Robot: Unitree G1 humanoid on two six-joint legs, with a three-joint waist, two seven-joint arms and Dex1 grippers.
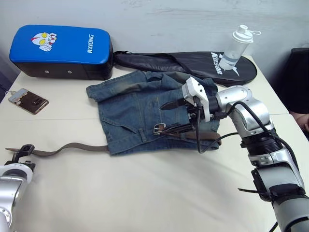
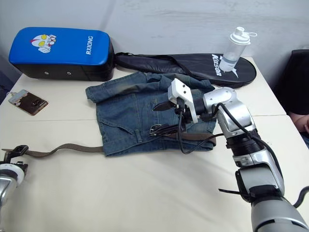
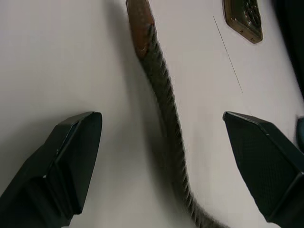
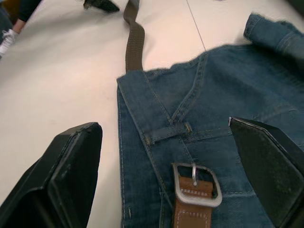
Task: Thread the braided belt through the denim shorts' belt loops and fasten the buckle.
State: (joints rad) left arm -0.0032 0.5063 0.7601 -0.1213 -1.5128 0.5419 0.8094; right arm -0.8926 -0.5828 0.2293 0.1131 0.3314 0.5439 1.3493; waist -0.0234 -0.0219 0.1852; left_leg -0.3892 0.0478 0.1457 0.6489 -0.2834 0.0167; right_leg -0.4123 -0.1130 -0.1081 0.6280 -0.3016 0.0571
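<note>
Right claw (image 4: 164,156) spread wide above buckle (image 4: 197,185); left claw (image 3: 161,156) apart astride belt (image 3: 161,90)

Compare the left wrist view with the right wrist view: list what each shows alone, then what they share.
Left wrist alone: the belt's brown leather tip lying beyond the open left gripper fingers, plus a phone's corner.
Right wrist alone: the denim shorts, a belt loop and the silver buckle between the open right gripper fingers.
Shared: the braided belt on the pale table.
</note>
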